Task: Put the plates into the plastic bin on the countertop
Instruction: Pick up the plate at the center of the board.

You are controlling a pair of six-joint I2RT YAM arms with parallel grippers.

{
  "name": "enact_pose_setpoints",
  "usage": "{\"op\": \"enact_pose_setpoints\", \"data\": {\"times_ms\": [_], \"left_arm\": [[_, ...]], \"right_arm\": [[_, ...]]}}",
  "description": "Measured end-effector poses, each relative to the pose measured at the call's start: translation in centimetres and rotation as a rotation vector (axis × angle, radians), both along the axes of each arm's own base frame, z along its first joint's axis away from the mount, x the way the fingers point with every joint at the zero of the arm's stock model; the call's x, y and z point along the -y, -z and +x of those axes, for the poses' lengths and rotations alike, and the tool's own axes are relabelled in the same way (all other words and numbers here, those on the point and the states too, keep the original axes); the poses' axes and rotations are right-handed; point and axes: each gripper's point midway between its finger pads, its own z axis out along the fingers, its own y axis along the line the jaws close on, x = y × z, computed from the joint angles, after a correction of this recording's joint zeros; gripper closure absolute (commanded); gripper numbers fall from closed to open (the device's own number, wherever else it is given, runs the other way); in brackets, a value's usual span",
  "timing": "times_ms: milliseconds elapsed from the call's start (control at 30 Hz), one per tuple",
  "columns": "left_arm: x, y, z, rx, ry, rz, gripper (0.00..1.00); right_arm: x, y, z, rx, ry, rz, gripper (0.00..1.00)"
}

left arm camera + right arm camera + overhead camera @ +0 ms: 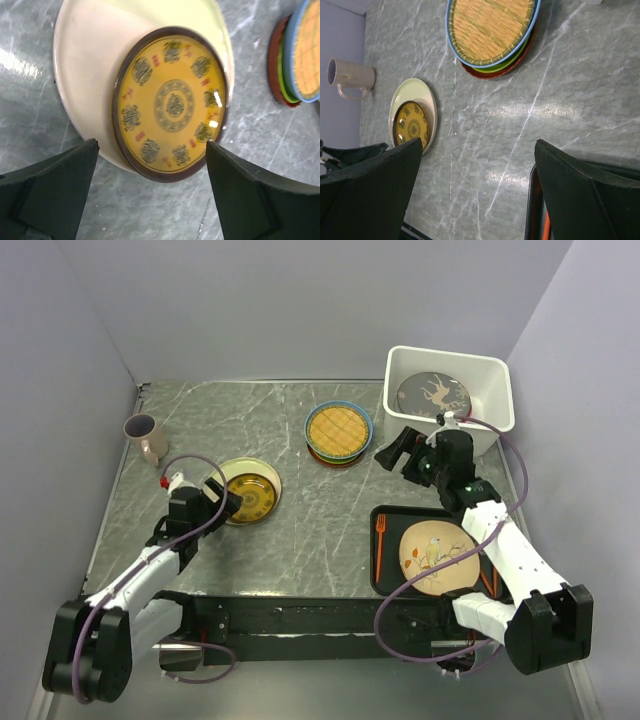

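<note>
This is a robot lab cell dressed as a kitchen counter. Plain pale walls (300,300) box in the countertop (300,530) on 3 sides. The left arm (140,580) and right arm (505,545) are bolted to a black rail (300,615) along the bottom of the frame, trailing purple cables (377,618). Kitchenware sits as props: plates (338,432) upper centre, a mug (145,435) upper left, a bin (450,353) upper right, a tray (388,586) lower right.

The top camera sits high on the near side, looking down and forward over the whole countertop (320,540) to the back wall (320,310). The left wrist camera hangs close above the yellow patterned dish (172,105), facing down at a slant. The right wrist camera stands farther back, looking slantwise across the countertop. Both wrist views share that dish and the lattice-plate stack (492,30).
</note>
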Motion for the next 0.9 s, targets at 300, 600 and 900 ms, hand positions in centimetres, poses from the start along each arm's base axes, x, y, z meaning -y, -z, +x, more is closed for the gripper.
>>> {"op": "enact_pose_setpoints", "data": {"times_ms": [300,600,900], "left_arm": [[0.6,1.8,0.9,-0.024,-0.007,-0.042,0.30],[0.7,2.5,0.9,-0.037,-0.024,-0.069,0.49],[1.0,3.5,0.5,-0.080,-0.020,-0.090,0.91]], "right_arm": [[-0.1,0.4,-0.1,-0.008,-0.006,-0.001,0.00],[-0.2,1.0,-0.1,-0.018,-0.009,-0.002,0.00],[-0.3,1.3,-0.1,-0.028,-0.016,0.000,0.00]]}}
